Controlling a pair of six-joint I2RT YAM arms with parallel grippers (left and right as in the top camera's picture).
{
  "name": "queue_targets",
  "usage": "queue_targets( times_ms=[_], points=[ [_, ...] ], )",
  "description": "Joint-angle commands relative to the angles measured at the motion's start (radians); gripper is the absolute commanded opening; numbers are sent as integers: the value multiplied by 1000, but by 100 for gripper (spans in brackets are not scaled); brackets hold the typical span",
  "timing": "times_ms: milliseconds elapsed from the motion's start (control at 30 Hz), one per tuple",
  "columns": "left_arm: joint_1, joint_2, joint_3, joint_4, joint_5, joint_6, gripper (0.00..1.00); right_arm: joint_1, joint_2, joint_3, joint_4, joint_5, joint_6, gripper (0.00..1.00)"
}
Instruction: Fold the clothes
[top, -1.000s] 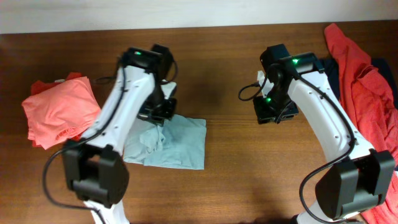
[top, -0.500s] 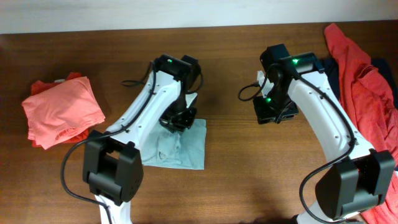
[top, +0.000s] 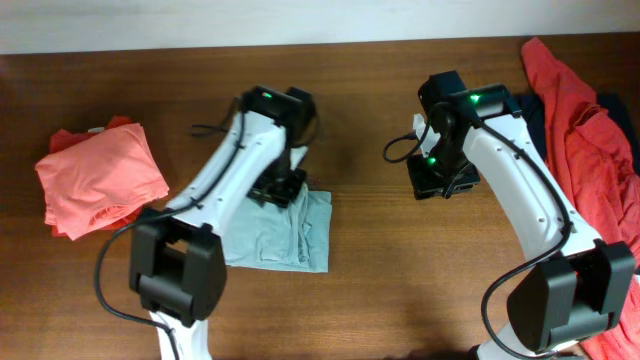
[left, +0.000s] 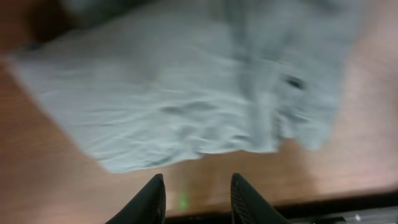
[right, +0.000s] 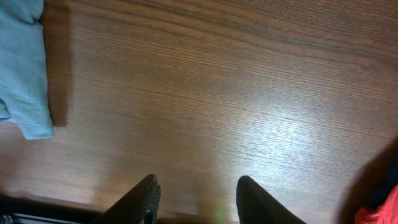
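Note:
The pale grey-blue T-shirt (top: 285, 235) lies folded into a small rumpled rectangle on the table's middle left; it fills the top of the left wrist view (left: 186, 87) and shows at the left edge of the right wrist view (right: 22, 74). My left gripper (top: 280, 188) hovers over the shirt's back edge, open and empty (left: 194, 199). My right gripper (top: 440, 180) is open and empty above bare wood (right: 196, 202). A folded coral-red tee (top: 100, 180) lies at the far left. More coral-red clothes (top: 580, 130) with a navy piece (top: 530, 115) are heaped at the right.
The wooden table (top: 400, 290) runs under everything. A pale wall strip (top: 300, 20) borders the back edge. The heap at the right hangs past the table's right edge.
My left arm swung right across the grey-blue shirt, then drew back a little left. The shirt's top fold shifted right. The right arm has not moved.

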Motion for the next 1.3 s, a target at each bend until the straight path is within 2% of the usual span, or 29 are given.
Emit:
queue_targets(
  times_ms=[0,167,267,300,467,733,1267],
  points=[
    [95,-25,13,21,-59,-2,35,-3,-1,6,0,-91,-48,46],
    [204,-24,13,88,-51,-2,41,37,-1,6,30,-295,-126,47],
    [256,-24,13,116,-49,-2,44,98,0,6,73,-303,-124,56],
    [280,-24,13,121,-34,-2,45,139,2,6,103,-303,-114,60],
    [315,-24,13,121,-14,-2,45,247,32,6,206,-303,0,63],
    [345,-24,13,122,-18,3,45,351,158,6,327,-351,129,62],
    [389,-24,13,124,-18,13,45,422,298,4,439,-355,200,60]
  ],
)
